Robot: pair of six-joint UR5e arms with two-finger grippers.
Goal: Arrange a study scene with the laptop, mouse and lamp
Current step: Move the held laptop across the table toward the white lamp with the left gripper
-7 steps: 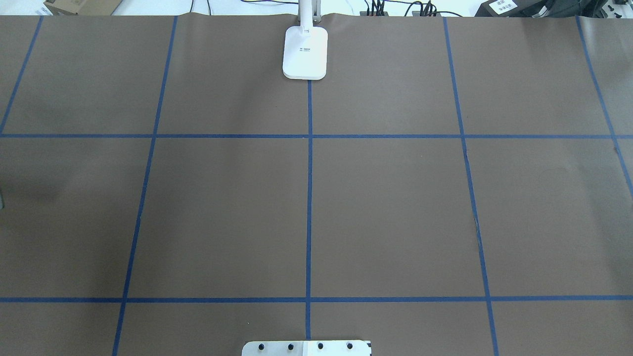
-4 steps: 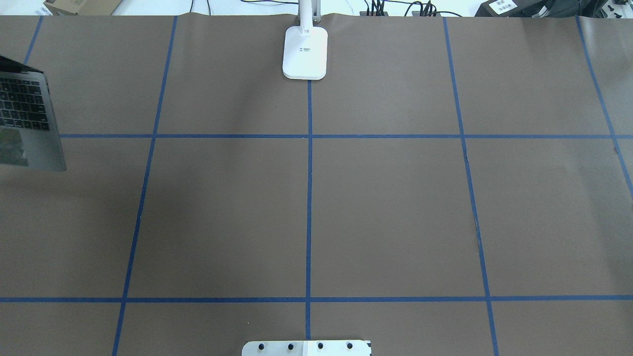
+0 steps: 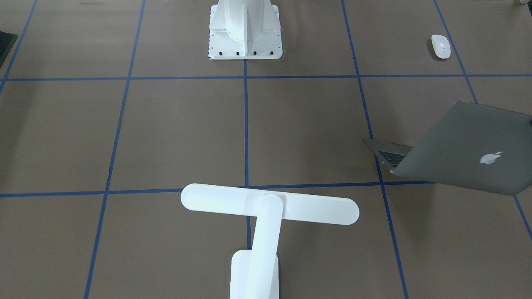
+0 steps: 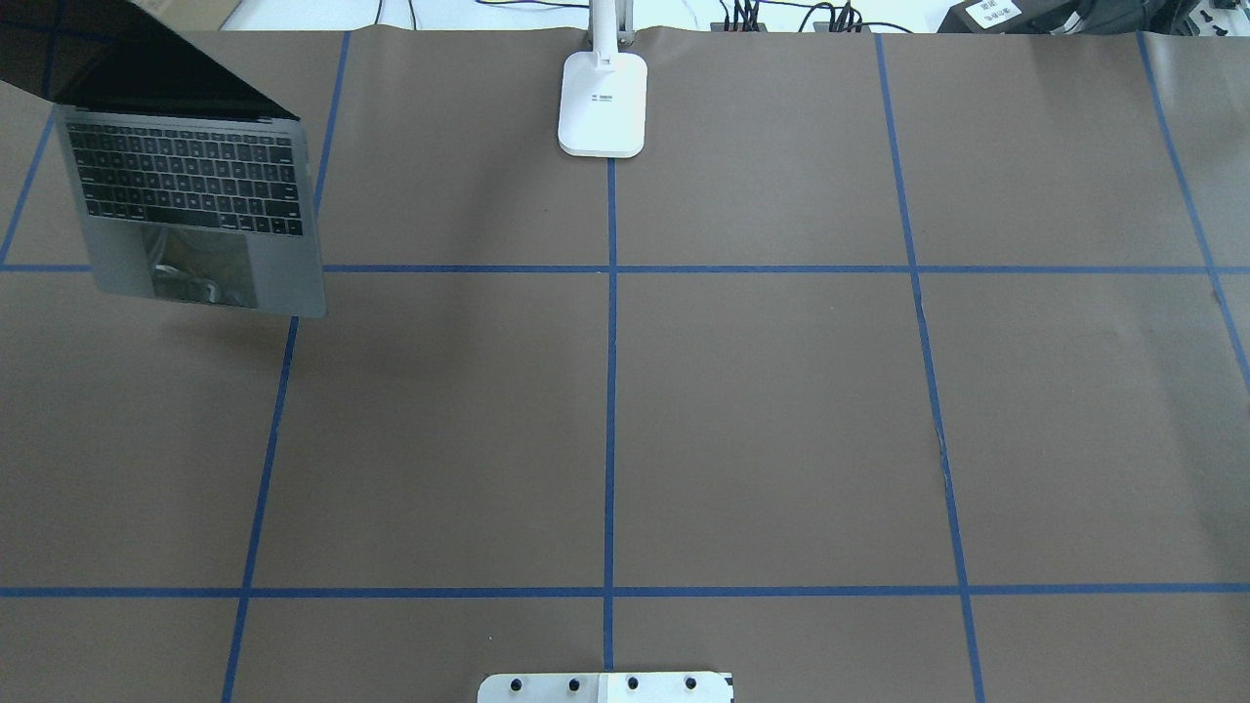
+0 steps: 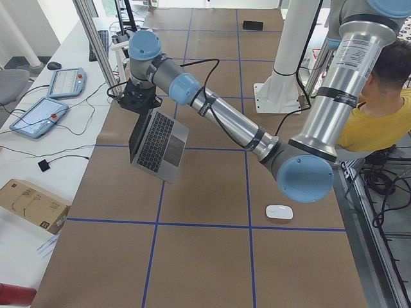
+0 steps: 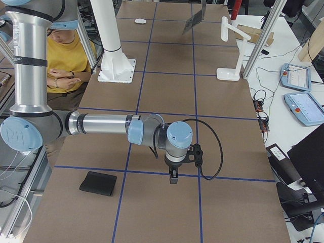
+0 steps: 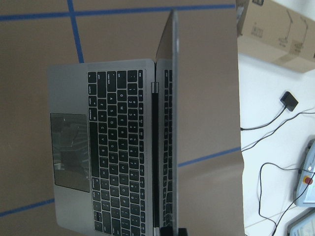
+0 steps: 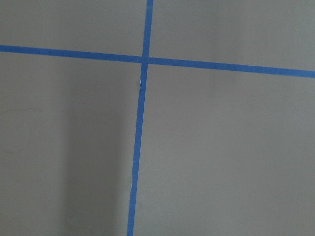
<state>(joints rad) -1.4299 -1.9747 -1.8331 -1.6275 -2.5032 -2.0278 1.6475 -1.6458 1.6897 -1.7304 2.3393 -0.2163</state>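
The open space-grey laptop [image 4: 195,210] hangs tilted above the table at the far left, its shadow on the paper below. It also shows in the front view [image 3: 465,149] and the left wrist view [image 7: 118,157]. My left gripper [image 7: 174,231] is shut on the edge of its screen lid; the arm shows in the left side view [image 5: 142,101]. The white mouse [image 3: 441,46] lies near the robot's side on the left. The white T-shaped lamp [image 3: 270,204] stands at the far middle edge, its base [image 4: 603,103] on the centre line. My right gripper [image 6: 173,177] hovers low over bare paper; I cannot tell its state.
The white robot pedestal [image 3: 245,29] stands at the near middle edge. A flat black mat [image 6: 98,183] lies at the table's right end. Blue tape lines [image 4: 610,391] grid the brown paper. A person in yellow [image 5: 379,122] sits behind the robot. A cardboard box [image 7: 275,29] lies beyond the far edge.
The laptop has come into the overhead view from the left edge and moved right, carried by my left arm. The lamp has not moved.
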